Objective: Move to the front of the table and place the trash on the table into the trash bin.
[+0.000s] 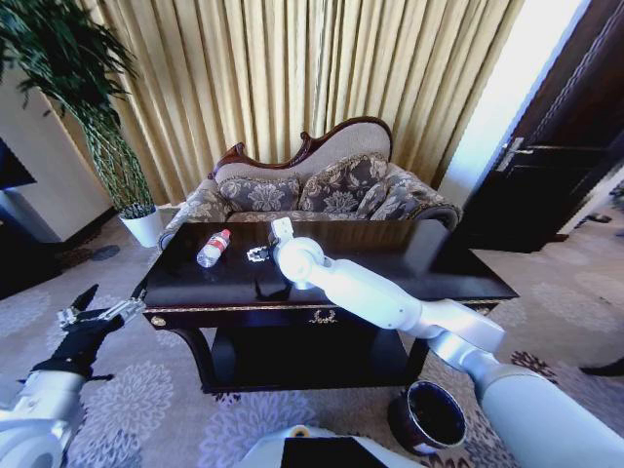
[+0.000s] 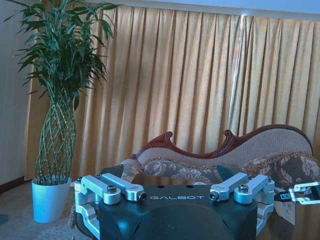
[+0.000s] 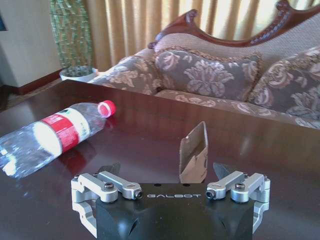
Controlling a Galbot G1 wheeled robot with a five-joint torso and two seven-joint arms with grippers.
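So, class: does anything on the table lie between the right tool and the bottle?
Nothing visible does. The right tool hovers over the table with bare dark tabletop between it and the bottle, which lies on its side. A small cardboard piece sits directly at the tool, not on the bottle's side.

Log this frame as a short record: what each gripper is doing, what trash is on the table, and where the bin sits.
right gripper: open, low over the dark glossy wooden table, just short of a small brown cardboard piece
left gripper: open, off the table's left end, holding nothing
trash: clear plastic bottle with red cap lying on its side; the cardboard piece by the right gripper
trash bin: round dark brown bucket on the carpet, front right of the table
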